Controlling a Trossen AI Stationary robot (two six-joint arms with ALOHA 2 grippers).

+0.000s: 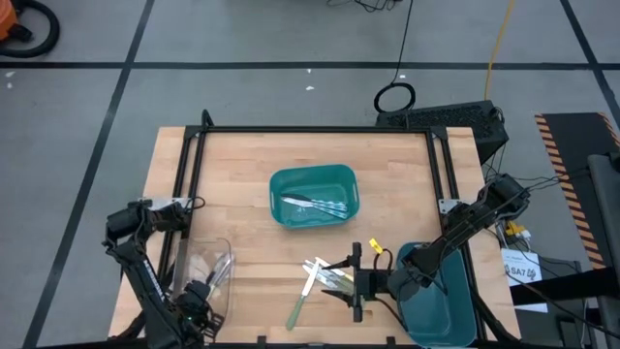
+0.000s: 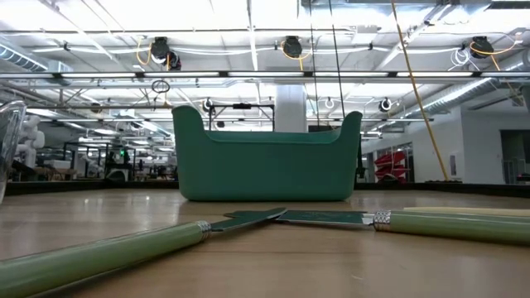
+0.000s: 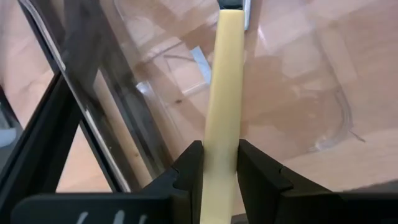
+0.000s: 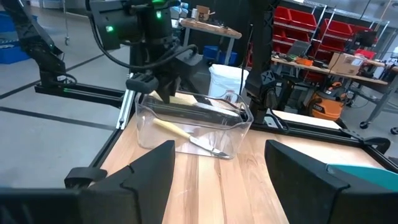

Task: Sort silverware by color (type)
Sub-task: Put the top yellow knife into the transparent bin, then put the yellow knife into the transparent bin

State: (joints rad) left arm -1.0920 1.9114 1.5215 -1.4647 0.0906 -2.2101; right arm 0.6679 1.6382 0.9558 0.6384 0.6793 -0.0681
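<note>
My left gripper point(image 1: 199, 291) is at the table's near left, over a clear plastic container point(image 1: 211, 269), and is shut on a pale yellow-handled piece point(image 3: 222, 112) that reaches down into the container. It also shows in the right wrist view point(image 4: 186, 135). My right gripper point(image 1: 354, 281) is open and empty, level beside a small pile of green- and yellow-handled silverware point(image 1: 325, 278) lying flat on the table. Two green-handled pieces point(image 2: 99, 257) lie close in the low view. A teal bin point(image 1: 312, 194) at mid-table holds several pieces with blue-and-white patterned handles. My left gripper pinches the pale yellow handle point(image 3: 221, 163) between its two fingers point(image 3: 189, 169), on its two narrow sides. The handle runs forward along the fingers and its metal head point(image 3: 233, 5) points away from them into the clear container. Whether the head rests on the container floor, I cannot tell.
A second teal bin point(image 1: 441, 305) stands at the near right, under my right arm. A black frame point(image 1: 315, 131) runs around the tabletop. Bare wood lies between the central bin and the pile.
</note>
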